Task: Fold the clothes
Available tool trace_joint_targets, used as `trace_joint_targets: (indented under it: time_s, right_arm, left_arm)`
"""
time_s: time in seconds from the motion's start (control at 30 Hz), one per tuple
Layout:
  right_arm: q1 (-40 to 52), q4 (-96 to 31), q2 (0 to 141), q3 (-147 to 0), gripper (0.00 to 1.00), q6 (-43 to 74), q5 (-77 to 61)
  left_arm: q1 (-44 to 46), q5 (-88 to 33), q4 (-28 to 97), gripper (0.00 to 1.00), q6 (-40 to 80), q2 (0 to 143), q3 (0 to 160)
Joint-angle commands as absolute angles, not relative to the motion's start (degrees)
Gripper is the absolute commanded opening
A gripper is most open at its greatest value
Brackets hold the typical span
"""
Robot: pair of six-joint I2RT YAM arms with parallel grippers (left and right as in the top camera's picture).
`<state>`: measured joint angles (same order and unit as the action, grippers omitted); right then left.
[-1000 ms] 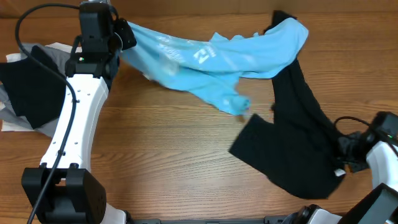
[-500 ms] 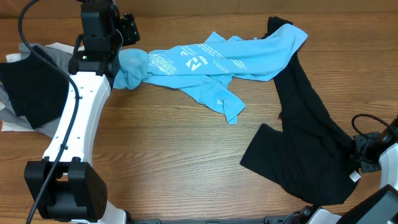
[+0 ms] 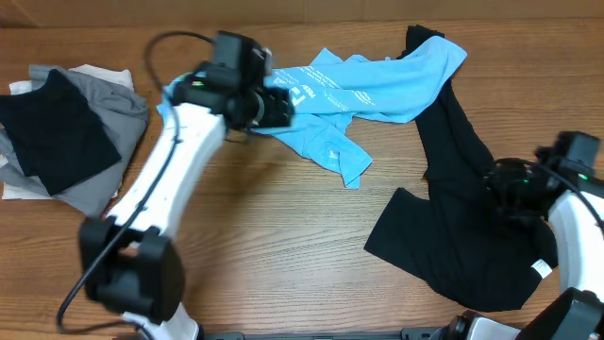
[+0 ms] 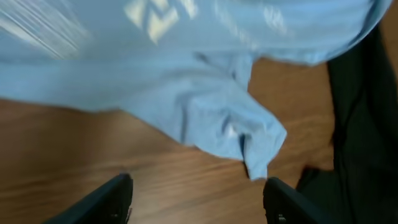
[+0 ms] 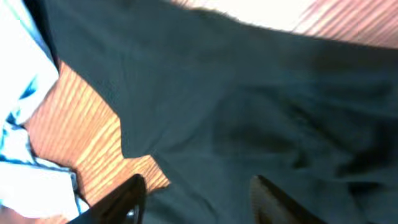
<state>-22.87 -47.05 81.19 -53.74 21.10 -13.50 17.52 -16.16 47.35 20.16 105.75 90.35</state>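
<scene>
Left fingers point(image 4: 109, 199) stand spread apart and empty, with only bare wooden desk point(image 4: 93, 155) showing in the gap between them. Just past their tips lies the light-blue T-shirt point(image 4: 205, 106), a rumpled flap of it pointing toward the fingers and small white print showing further up. From overhead, the left fingers point(image 3: 272, 106) sit over the left-middle part of the T-shirt point(image 3: 368, 80). The shirt is strung out as a crumpled band across the far middle of the desk point(image 3: 283, 236), with one tail trailing toward the near side. The fingers do not touch the cloth.

Right fingers point(image 5: 124, 199) are also parted and hold nothing. Beneath and beyond them spreads the black garment point(image 5: 249, 112), wrinkled, with a wedge of desk and a bit of light-blue cloth at the left edge of that view. Overhead, the right fingers point(image 3: 505, 184) hang over the middle of the black garment point(image 3: 453, 236), which runs from the far right down to the near right. Its far end is overlapped by the right end of the T-shirt.

Well apart, at the left edge, a black piece point(image 3: 52, 132) lies on a grey one point(image 3: 118, 109), with white cloth point(image 3: 94, 72) peeking out behind.
</scene>
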Motion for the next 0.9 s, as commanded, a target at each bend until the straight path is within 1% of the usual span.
trace_joint_targets:
  time_s: [0.0,0.23,0.27,0.3,0.37,0.4,0.43,0.5,0.57,0.63,0.7,0.77,0.83,0.87]
  right_arm:
    - [-19.4,-46.61,80.82,-54.98,0.6,20.12,-9.47]
    - [-18.59,-46.61,83.88,-54.98,0.62,20.1,-9.45]
    - [-18.59,-46.59,84.77,-54.98,0.62,20.08,-9.45]
    - [-18.59,-46.54,85.25,-54.96,0.62,20.1,-9.43]
    - [-18.59,-46.3,85.97,-54.96,0.62,20.1,-9.43]
    - [-18.59,-46.17,86.04,-54.96,0.62,20.1,-9.43]
    - [-18.59,-45.91,86.08,-54.96,0.62,20.1,-9.43]
    - [-18.59,-45.34,86.08,-54.96,0.62,20.08,-9.41]
    - [-18.59,-45.08,86.08,-54.96,0.61,20.05,-8.88]
    - [-18.59,-45.12,86.19,-54.96,0.58,19.42,-7.73]
    - [-18.59,-45.41,86.85,-54.96,0.56,19.42,-7.53]
    - [-18.59,-45.63,88.75,-54.96,0.55,18.72,-7.57]
    - [-18.59,-45.45,91.46,-54.96,0.55,17.23,-9.1]
    - [-18.59,-45.25,92.2,-54.96,0.54,17.02,-9.58]
  left_arm:
    - [21.12,-19.27,47.37,0.69,28.64,113.95,90.04]
    - [24.99,-19.55,42.59,0.66,33.58,125.25,90.04]
    - [25.1,-19.55,41.15,0.63,34.72,126.72,90.04]
    - [25.1,-19.55,40.18,0.58,34.96,127.24,90.04]
    - [25.1,-19.29,38.89,0.27,34.94,127.68,90.04]
    - [25.1,-19.27,38.59,0.15,34.94,127.72,90.04]
    - [25.1,-19.0,38.46,0.04,34.96,127.72,90.04]
    - [24.73,-18.9,38.81,0.04,34.94,127.72,90.06]
    - [24.23,-19.0,41.76,0.04,34.94,127.55,90.06]
    - [23.44,-19.05,47.99,0.04,33.82,126.65,90.08]
    - [22.37,-18.33,55.35,0.04,29.95,125.45,90.08]
    - [20.86,-13.13,65.63,0.04,26.33,123.68,90.08]
    - [19.16,-4.6,75.35,0.04,23.44,121.54,90.08]
    - [18.79,-2.85,77.14,0.04,23.14,121.03,90.08]
